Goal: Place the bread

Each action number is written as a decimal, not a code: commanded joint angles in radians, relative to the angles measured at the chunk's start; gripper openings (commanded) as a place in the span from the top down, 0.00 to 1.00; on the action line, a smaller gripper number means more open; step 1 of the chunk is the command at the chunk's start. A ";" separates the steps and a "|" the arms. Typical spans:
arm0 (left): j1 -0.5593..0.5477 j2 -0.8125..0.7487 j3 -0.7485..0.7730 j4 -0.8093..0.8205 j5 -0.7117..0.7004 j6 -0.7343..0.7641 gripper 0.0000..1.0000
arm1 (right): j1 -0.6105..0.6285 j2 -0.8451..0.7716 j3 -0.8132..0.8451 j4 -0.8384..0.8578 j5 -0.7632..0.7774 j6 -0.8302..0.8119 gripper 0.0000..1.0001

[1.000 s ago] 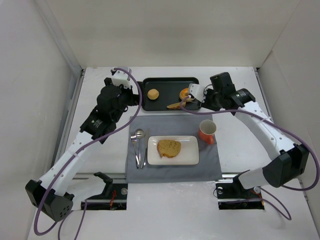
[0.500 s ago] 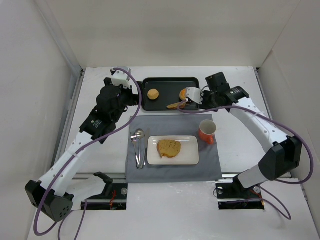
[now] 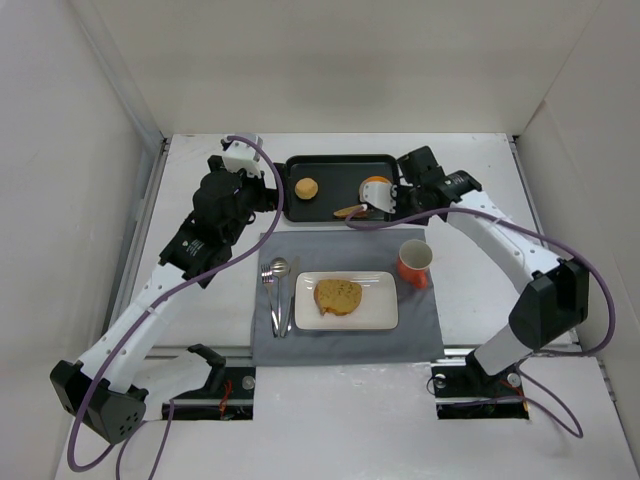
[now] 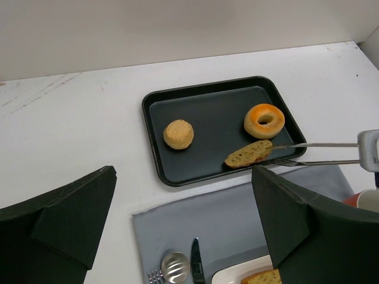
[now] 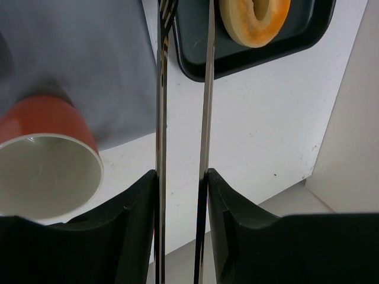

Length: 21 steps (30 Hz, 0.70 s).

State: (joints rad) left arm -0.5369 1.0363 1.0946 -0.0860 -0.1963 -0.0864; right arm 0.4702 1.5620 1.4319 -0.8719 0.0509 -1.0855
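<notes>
The palm-sized bread slice lies on the white plate. The narrower half-slice lies in the black tray, also seen in the left wrist view. My right gripper is shut on metal tongs, whose two arms run between its fingers. The tong tips reach the half-slice's right end; whether they pinch it I cannot tell. My left gripper is open and empty, held above the cloth's far left corner.
A glazed donut and a small round bun lie in the tray. An orange cup stands right of the plate. A spoon, fork and knife lie on the grey cloth. White walls surround the table.
My right gripper has moved down and slightly left with the tongs. The left arm has not moved.
</notes>
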 commanded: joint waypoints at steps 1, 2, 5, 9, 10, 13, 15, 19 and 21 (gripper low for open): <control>0.000 -0.028 0.005 0.055 -0.005 0.010 0.03 | 0.018 0.018 0.062 0.008 0.014 -0.014 0.58; 0.000 -0.028 0.005 0.055 -0.005 0.010 0.03 | 0.018 0.018 0.073 0.008 0.014 -0.014 0.58; 0.000 -0.028 0.005 0.055 -0.005 0.010 0.03 | 0.018 0.039 0.084 0.008 0.023 -0.014 0.58; 0.000 -0.028 0.005 0.055 -0.005 0.010 0.03 | 0.018 0.063 0.093 0.008 0.023 -0.014 0.58; 0.000 -0.028 0.005 0.055 -0.005 0.010 0.03 | 0.018 0.075 0.093 0.008 0.023 -0.014 0.58; 0.000 -0.028 0.005 0.055 -0.005 0.010 0.03 | 0.018 0.098 0.093 -0.001 0.023 -0.014 0.58; 0.000 -0.028 0.005 0.055 -0.005 0.010 0.03 | 0.018 0.107 0.093 -0.001 0.023 -0.014 0.59; 0.000 -0.028 0.005 0.055 -0.014 0.010 0.03 | 0.018 0.098 0.093 -0.001 0.014 0.005 0.74; 0.000 -0.028 0.005 0.055 -0.014 0.010 0.03 | 0.018 0.060 0.093 -0.001 0.004 0.016 0.77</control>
State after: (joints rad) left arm -0.5369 1.0363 1.0946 -0.0860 -0.1967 -0.0860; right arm 0.4793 1.6680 1.4807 -0.8738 0.0792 -1.0817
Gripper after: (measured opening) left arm 0.970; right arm 0.358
